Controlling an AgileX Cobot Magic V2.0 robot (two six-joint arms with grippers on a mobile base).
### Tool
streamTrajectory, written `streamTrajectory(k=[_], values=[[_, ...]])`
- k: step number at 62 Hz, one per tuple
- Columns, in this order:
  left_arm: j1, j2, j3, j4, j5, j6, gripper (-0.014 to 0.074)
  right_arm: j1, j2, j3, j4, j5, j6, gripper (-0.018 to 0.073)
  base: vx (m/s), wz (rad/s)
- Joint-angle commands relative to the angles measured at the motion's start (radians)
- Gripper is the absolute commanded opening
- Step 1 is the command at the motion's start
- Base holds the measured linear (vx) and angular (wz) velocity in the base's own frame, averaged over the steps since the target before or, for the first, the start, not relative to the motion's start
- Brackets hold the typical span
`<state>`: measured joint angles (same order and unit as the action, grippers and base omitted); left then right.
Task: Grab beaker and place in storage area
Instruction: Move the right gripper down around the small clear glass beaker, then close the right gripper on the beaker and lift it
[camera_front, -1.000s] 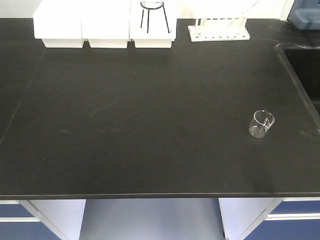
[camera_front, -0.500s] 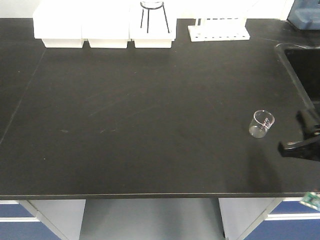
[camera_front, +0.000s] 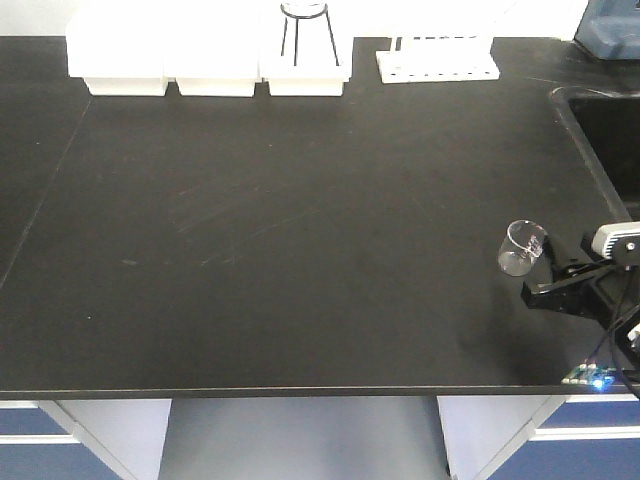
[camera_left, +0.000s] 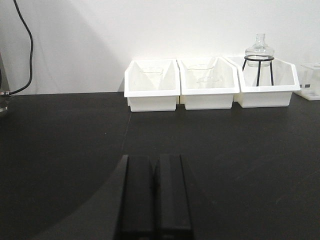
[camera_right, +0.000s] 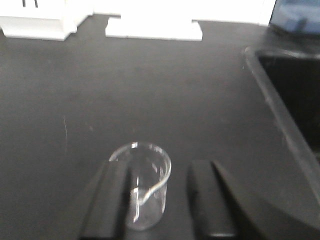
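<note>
We log the right gripper (camera_front: 545, 283) as new: a second ago no arm was in the front view, and half a second ago it was only at the right edge. Now its tips sit just right of and in front of the beaker (camera_front: 523, 248). The beaker hasn't moved and stands upright on the bench (camera_front: 250, 250), right side, near the sink (camera_front: 605, 120). We judge the approach nearly done, grasp not made.

In the right wrist view the jaws are about half open with the beaker still ahead of the fingertips (camera_right: 107, 200). It sits partly behind the view-left one, with a clear gap to the other. The claw holds nothing.

The left gripper (camera_left: 152, 195) is pressed closed, empty, facing the bins (camera_left: 205, 85). The storage area is in view.
</note>
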<state>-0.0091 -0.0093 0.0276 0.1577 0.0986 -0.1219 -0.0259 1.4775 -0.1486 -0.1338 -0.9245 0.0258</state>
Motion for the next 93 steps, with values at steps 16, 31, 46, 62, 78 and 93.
streamTrajectory(k=[16,31,46,62,78,93], values=[[0.000,-0.015,-0.020,-0.001,-0.079,-0.010,-0.0006,-0.007,0.139,-0.021,-0.068,-0.167,0.004,0.0506,0.00,0.00],[0.000,-0.015,-0.020,-0.001,-0.079,-0.010,-0.0006,-0.007,0.321,-0.021,-0.045,-0.384,-0.026,0.0506,0.00,0.00],[0.000,-0.015,-0.020,-0.001,-0.079,-0.010,-0.0006,-0.007,0.464,-0.069,-0.048,-0.419,-0.043,0.0506,0.00,0.00],[0.000,-0.015,-0.020,-0.001,-0.079,-0.010,-0.0006,-0.007,0.483,-0.111,-0.049,-0.419,-0.049,0.0506,0.00,0.00],[0.000,-0.015,-0.020,-0.001,-0.079,-0.010,-0.0006,-0.007,0.483,-0.147,-0.057,-0.419,-0.051,0.0506,0.00,0.00],[0.000,-0.015,-0.020,-0.001,-0.079,-0.010,-0.0006,-0.007,0.483,-0.202,-0.056,-0.418,-0.026,0.0506,0.00,0.00]])
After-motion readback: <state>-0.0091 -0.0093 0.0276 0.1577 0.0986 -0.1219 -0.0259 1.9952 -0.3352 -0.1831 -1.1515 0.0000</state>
